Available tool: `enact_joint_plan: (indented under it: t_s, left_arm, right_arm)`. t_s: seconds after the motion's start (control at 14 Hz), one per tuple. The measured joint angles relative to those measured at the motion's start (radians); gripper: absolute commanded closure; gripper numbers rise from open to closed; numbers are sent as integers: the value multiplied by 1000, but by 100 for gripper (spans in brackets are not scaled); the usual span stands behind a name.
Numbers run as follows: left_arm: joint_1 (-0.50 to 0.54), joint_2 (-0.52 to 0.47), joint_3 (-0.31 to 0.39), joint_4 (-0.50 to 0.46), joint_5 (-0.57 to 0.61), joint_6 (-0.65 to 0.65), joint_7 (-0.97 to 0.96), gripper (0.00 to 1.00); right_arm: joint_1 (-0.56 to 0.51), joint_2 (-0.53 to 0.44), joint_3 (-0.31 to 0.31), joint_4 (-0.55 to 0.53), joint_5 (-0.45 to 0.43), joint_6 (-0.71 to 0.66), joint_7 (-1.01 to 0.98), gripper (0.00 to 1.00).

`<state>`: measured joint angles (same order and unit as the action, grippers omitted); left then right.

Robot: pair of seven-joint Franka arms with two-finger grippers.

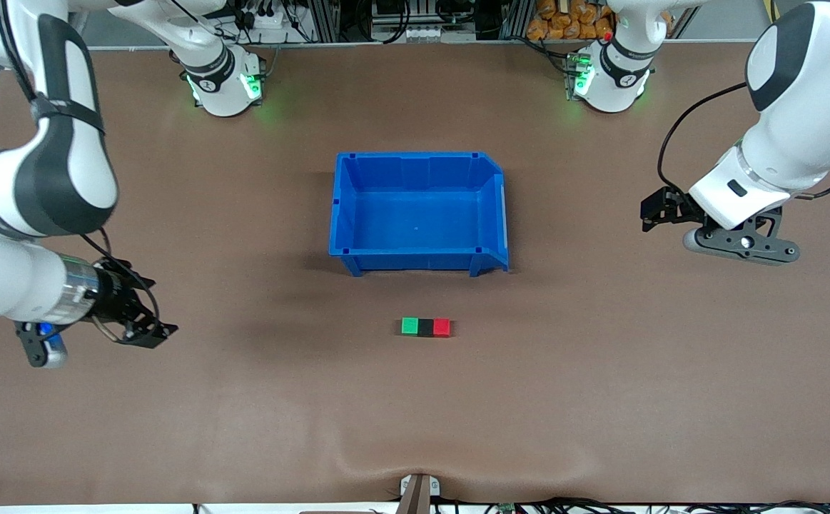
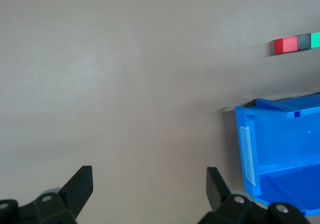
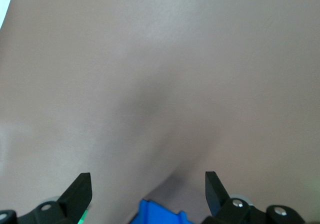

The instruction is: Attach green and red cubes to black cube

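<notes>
**3 cubes joined in 1 row — both hands clear**

Nearest the front camera, the green cube (image 1: 410, 326), black cube (image 1: 425, 327) and red cube (image 1: 442, 327) touch in a row running between the arms' ends of the table (image 1: 415, 414). Farther back sits the blue bin (image 1: 418, 211). Right hand (image 1: 149, 330) and left hand (image 1: 654, 212) — both released, empty — hang well apart from the row, green toward the right hand.
</notes>
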<state>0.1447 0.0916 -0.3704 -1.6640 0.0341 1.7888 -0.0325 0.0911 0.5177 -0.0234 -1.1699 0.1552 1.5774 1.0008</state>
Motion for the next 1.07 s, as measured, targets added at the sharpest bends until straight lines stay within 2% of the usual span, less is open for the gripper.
enact_joint_plan:
  t_s: [0.5,0.64,0.93,1.07]
  left_arm:
    - [7,0,11,19,0,-34,-4,0]
    - [7,0,11,22,0,-36,-11,0]
    - [10,-2,11,53,0,-38,-11,0]
    - [15,-8,14,57,0,-44,-11,0]
  right_arm:
    - [-111,-95,-1,-5,-4,-129,-315,0]
    - [-140,-124,-1,-5,-30,-168,-421,0]
    - [-162,-196,-3,-6,-75,-260,-557,0]
    - [-161,-234,-27,-7,-82,-284,-632,0]
